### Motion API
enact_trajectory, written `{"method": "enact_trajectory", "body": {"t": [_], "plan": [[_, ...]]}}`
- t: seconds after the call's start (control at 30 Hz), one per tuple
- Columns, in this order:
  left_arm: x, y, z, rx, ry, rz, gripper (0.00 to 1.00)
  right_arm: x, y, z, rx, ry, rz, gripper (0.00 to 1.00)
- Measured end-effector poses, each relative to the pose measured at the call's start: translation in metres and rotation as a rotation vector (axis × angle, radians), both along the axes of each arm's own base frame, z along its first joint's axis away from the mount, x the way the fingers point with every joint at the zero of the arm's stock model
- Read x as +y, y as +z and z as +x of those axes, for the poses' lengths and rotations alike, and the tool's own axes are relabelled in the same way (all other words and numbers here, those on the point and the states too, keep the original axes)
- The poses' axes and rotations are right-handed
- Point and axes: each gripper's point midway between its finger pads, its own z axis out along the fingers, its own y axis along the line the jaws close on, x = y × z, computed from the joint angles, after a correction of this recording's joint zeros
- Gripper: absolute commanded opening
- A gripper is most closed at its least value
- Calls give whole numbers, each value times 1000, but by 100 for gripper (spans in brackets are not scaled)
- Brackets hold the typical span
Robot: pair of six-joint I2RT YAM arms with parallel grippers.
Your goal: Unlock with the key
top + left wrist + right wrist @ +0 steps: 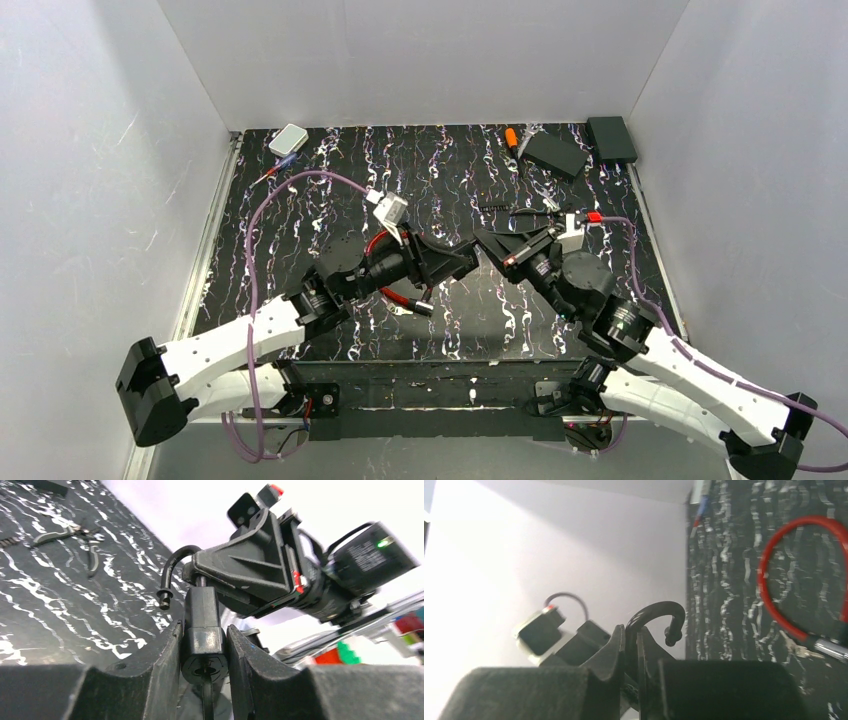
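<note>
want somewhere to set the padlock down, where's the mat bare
Bare mat: back middle, between the white box and the orange screwdriver; near edge, between the red cable lock and the right arm. Crowded: back right corner with two black boxes, and the centre, around the held padlock.

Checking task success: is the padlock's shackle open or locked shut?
Open: the shackle shows its free end clear of the padlock body, held in the left gripper; the right gripper pinches its other leg.
</note>
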Motion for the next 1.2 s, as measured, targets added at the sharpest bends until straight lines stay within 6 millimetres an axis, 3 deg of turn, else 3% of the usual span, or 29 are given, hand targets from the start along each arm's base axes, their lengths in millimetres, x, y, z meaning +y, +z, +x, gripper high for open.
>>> {"method": "enact_trajectory", "body": {"t": [0.07,0.13,0.23,0.33,0.47,0.67,0.73,0.9,1.03,1.2], "plan": [[3,12,-6,40,-9,-52,0,0,10,-7,-70,34,46,8],[5,21,-12,75,-25,-91,0,0,20,-15,-143,69,81,18],[9,31,-18,111,-37,-136,0,0,29,-24,-226,105,101,52],[19,42,-15,104,-13,-164,0,-7,27,-18,-249,64,58,77],[31,56,-10,55,19,-189,0,-15,26,-12,-235,25,-26,86],[28,51,-1,11,34,-147,0,-23,48,-14,-220,18,-79,90],[23,45,2,10,31,-125,0,-23,51,-15,-218,20,-82,86],[12,27,5,25,3,-66,0,-13,31,-7,-165,30,-150,81],[8,24,4,23,-19,-50,0,-2,9,0,-115,39,-211,75],[7,24,1,18,-38,-46,0,4,-2,5,-85,40,-234,59]]}}
